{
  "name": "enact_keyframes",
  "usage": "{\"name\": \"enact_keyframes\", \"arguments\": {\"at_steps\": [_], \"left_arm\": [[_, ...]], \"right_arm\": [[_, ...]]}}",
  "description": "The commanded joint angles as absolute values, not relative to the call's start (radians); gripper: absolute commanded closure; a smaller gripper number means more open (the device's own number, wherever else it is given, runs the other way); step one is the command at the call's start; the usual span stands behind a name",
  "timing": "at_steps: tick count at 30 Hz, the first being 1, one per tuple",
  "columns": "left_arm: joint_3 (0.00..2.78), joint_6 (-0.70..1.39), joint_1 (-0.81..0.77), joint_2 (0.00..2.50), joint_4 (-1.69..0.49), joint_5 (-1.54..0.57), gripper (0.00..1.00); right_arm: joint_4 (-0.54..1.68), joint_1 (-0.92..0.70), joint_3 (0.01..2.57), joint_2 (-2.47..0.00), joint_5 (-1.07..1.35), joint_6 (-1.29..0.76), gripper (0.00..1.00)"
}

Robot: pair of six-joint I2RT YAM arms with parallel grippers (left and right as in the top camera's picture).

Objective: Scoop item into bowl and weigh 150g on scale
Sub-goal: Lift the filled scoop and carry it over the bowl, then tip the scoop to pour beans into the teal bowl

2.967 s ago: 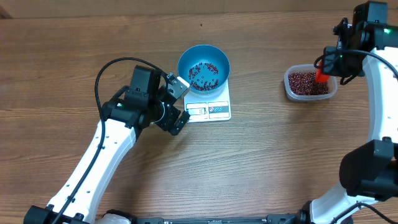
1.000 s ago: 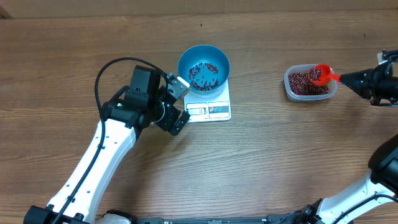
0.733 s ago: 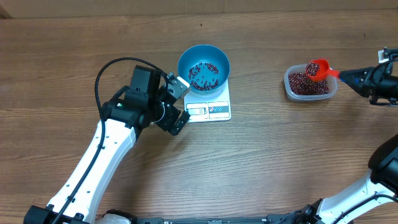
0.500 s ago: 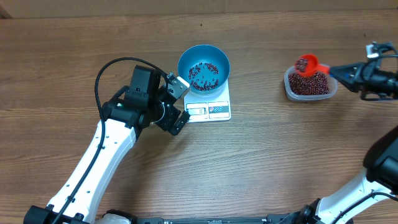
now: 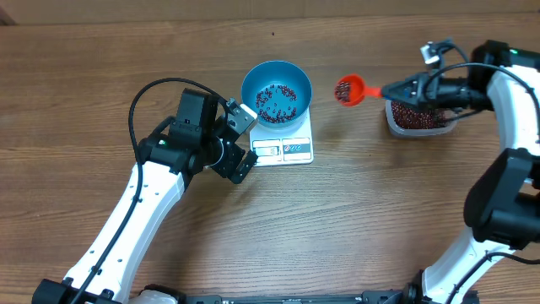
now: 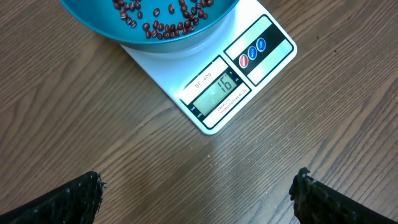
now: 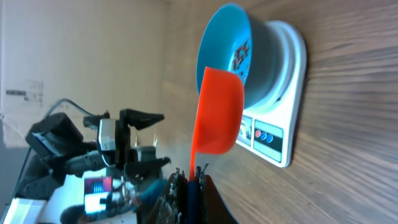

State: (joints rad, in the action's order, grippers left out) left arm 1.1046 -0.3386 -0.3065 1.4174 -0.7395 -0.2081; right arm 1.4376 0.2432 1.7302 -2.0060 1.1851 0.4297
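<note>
My right gripper (image 5: 393, 87), clamped on the red scoop (image 5: 347, 89), carries it level just right of the scale (image 5: 284, 149), so that its load reaches the blue bowl (image 5: 277, 78) standing on the scale unspilled. My left gripper (image 5: 245, 142), wide open and empty, hovers left of the scale, its camera facing the display. The beans (image 5: 275, 101) cover the bowl's bottom thinly; I judge more scoops are needed.

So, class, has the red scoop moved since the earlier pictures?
Yes: the red scoop has gone left, off the clear tub, toward the blue bowl.

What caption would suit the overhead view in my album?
A red scoop of beans hangs between tub and blue bowl on the scale.
</note>
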Motion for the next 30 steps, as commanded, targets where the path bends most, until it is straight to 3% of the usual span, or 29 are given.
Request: {"name": "enact_keyframes", "arguments": {"at_steps": [1,12,30], "left_arm": [[1.101,-0.329,-0.302,1.396,-0.738,-0.209,0.00],[1.101,-0.329,-0.302,1.396,-0.738,-0.209,0.00],[1.101,-0.329,-0.302,1.396,-0.738,-0.209,0.00]], "right_arm": [[1.410,0.159,1.802,-2.011,1.115,0.327,0.96],[1.264,-0.102,2.004,-2.011,0.699,0.048,0.96],[1.148,-0.439,2.085,-1.963,-0.084,0.053,0.96]]}}
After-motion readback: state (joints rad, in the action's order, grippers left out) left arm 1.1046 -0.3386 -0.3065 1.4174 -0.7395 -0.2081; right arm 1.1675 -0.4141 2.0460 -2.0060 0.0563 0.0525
